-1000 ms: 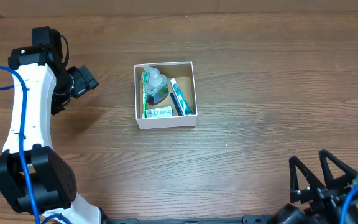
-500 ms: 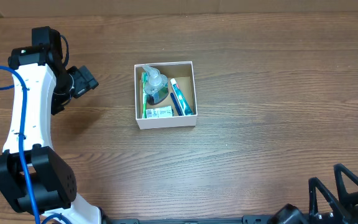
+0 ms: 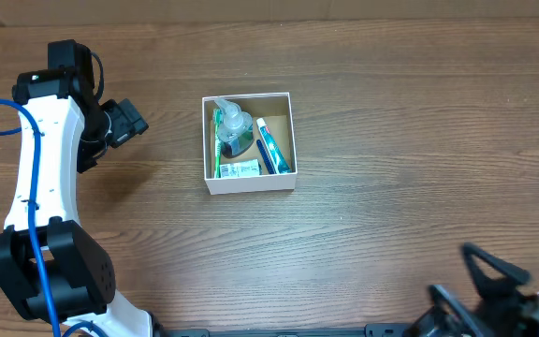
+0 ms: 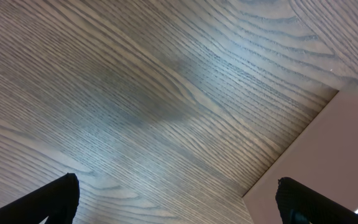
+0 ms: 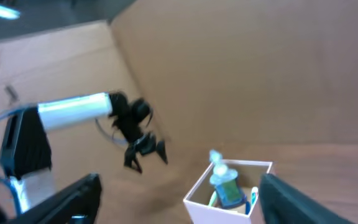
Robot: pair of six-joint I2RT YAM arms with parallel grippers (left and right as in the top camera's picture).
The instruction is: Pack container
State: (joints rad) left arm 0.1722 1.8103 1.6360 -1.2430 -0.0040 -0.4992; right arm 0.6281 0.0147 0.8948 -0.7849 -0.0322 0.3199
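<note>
The container [image 3: 249, 183], a small white box with a brown inside, sits mid-table. In it lie a clear bottle of green liquid [image 3: 233, 132], a green toothbrush [image 3: 217, 150], a blue-and-white tube [image 3: 271, 147] and a small packet [image 3: 242, 169]. My left gripper [image 3: 125, 123] hovers left of the box. In the left wrist view, that gripper [image 4: 179, 202] is open over bare wood. My right gripper [image 3: 480, 276] is at the table's near right corner, far from the box. Seen from the right wrist, it [image 5: 185, 208] is open and empty, looking toward the container [image 5: 211, 204].
A brown cardboard wall [image 5: 247, 68] rises behind the table. The side of the box runs close to my left gripper, looking pinkish in the left wrist view. The white left arm [image 3: 40, 150] stretches along the table's left side.
My right gripper has drawn back toward the near right corner and turned, its fingers slightly closer together. The left arm and the box have not moved.
</note>
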